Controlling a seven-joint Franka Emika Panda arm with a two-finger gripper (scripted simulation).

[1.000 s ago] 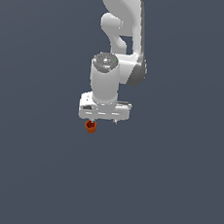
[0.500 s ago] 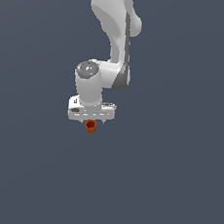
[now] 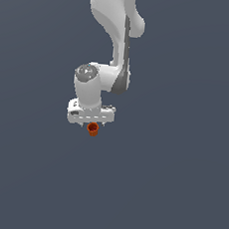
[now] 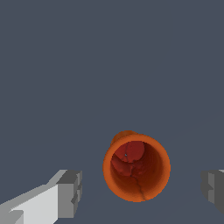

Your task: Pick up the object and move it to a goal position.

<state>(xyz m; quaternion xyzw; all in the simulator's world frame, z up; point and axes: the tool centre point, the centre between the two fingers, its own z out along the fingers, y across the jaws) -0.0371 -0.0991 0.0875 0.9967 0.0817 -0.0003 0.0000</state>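
We hold our fingers (image 4: 70, 192) spread wide on either side of the orange-red cup (image 4: 136, 167), not touching it, so they can close around its rim.

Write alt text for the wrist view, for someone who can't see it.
A small orange-red cup seen from above, its darker hollow facing the camera, sits between the end effector's two grey fingertips, with open gaps on both sides. The background is plain dark grey.
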